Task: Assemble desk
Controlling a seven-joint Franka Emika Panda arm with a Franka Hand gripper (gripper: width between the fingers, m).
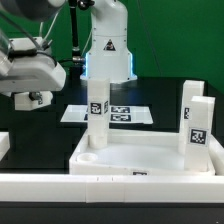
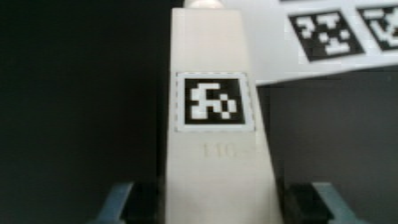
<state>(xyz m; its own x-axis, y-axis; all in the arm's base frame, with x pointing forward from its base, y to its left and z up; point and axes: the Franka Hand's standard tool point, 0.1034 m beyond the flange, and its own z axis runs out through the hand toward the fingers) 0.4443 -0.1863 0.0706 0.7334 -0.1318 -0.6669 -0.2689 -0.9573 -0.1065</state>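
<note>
Nearest the wrist camera, the pincer (image 2: 217, 200) straddles a white square-post leg (image 2: 214, 100), one dark finger (image 2: 121, 202) on each flank at the post's near end, below its black-and-white tag. The jaws stand partly apart, about as wide as the leg. The pads press it, though a thin dark sliver shows on either side. This leg looks like rigid, light, smooth plastic, so it should neither bend nor crush but may slip or twist. The best hold is probably on two flat opposite faces, squarely and clear of the tag. In the exterior view the tabletop panel (image 1: 130, 158) lies on the black desk (image 1: 35, 125), with one leg upright (image 1: 97, 112) at its far corner on the exterior view's left and another post (image 1: 197, 125) near its far right corner.
</note>
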